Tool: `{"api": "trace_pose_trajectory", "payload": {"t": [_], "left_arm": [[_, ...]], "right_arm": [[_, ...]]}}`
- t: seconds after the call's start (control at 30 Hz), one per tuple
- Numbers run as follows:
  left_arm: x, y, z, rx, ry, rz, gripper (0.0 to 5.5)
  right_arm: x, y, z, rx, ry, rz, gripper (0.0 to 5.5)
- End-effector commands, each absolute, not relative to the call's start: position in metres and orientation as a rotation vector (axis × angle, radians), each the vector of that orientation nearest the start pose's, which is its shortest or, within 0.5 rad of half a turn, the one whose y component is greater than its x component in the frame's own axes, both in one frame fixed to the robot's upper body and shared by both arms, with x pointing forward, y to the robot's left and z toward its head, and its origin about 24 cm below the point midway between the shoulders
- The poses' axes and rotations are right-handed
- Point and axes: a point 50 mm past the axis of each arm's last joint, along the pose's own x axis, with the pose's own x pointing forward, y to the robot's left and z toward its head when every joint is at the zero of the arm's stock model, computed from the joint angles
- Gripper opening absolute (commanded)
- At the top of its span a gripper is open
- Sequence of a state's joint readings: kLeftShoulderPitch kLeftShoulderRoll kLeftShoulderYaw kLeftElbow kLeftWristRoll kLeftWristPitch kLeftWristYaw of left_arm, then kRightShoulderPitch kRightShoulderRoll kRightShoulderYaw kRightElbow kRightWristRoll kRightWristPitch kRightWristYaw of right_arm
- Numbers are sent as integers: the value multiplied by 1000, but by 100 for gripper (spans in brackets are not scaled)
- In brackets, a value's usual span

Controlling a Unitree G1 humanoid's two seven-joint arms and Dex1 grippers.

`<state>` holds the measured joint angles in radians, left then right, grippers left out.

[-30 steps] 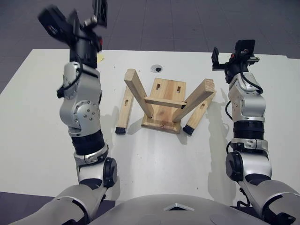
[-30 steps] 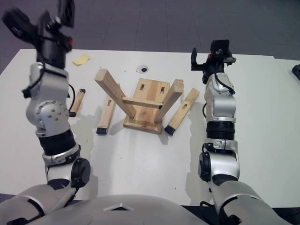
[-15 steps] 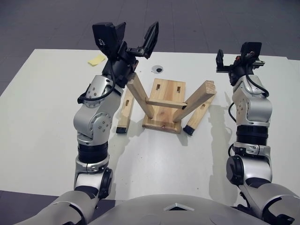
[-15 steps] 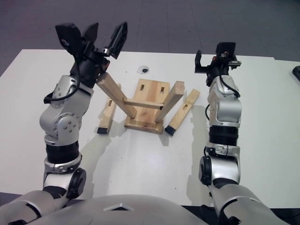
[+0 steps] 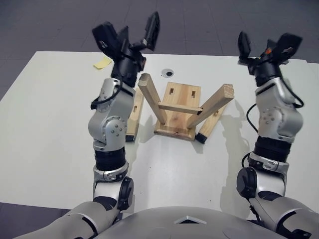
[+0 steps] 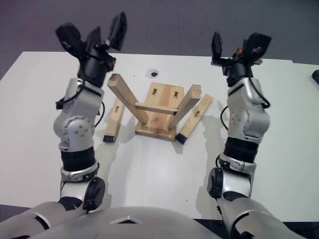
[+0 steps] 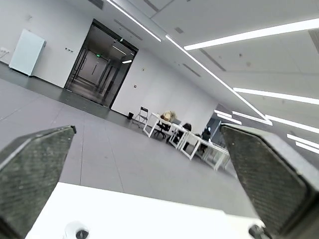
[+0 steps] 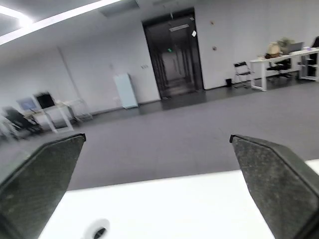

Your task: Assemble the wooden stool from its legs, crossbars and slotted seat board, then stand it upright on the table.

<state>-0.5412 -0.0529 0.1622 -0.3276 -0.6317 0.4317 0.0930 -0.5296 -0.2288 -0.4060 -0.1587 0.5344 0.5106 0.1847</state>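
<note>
1. White and wide, the desk (image 5: 50, 124) is set in an open hall with a grey floor, and all the parts are gathered at its middle, within reach of both arms.
2. The seat board (image 5: 175, 130) is laid flat with its slotted underside up, presumably so that legs can be pushed down into it.
3. Two fitted legs, one on the left (image 5: 151, 97) and one on the right (image 5: 212, 104), are seen rising from the board and leaning outward. They are tied together by a crossbar (image 5: 179, 107), so this half of the frame is judged done.
4. Two loose legs are laid on the desk, one just beside the board's left edge (image 6: 112, 119) and one just beside its right (image 6: 195, 115). Each is probably kept close for the next pick.
5. The left tool (image 5: 130, 31) is held high above the far left of the stool, its fingers spread wide, with nothing gripped.
6. The right tool (image 5: 266, 44) is likewise raised at the far right, fully spread and empty.
7. A yellow note (image 5: 102, 62) and a round cable hole (image 5: 167, 73) are seen farther back, apart from the work.
</note>
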Motion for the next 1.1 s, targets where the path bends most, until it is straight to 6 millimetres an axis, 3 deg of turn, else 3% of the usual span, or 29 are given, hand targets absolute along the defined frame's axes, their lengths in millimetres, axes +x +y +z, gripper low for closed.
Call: {"api": "trace_pose_trajectory", "payload": {"t": [0.03, 0.13, 0.33, 0.47, 0.6, 0.67, 0.87, 0.97, 1.1], "left_arm": [[296, 179, 256, -642, -544, -96, 538], [295, 196, 242, -539, -499, -4, 538], [296, 195, 221, -518, -420, 36, 538], [300, 186, 217, -504, -396, 24, 538], [304, 183, 216, -492, -385, 21, 538], [305, 180, 216, -492, -381, 13, 538], [307, 174, 218, -523, -394, 22, 538], [306, 169, 222, -535, -409, 14, 538], [302, 172, 221, -531, -413, 28, 538]], "right_arm": [[244, -193, 221, 403, -362, 668, 540], [218, -179, 219, 334, -280, 837, 540], [199, -177, 208, 123, -94, 941, 540], [233, -194, 185, -182, 70, 786, 540], [269, -211, 196, -367, 28, 712, 540], [273, -206, 208, -360, -42, 750, 540], [265, -190, 240, -72, -281, 846, 540], [245, -184, 250, 56, -318, 966, 540], [213, -172, 239, 42, -192, 1163, 540]]}}
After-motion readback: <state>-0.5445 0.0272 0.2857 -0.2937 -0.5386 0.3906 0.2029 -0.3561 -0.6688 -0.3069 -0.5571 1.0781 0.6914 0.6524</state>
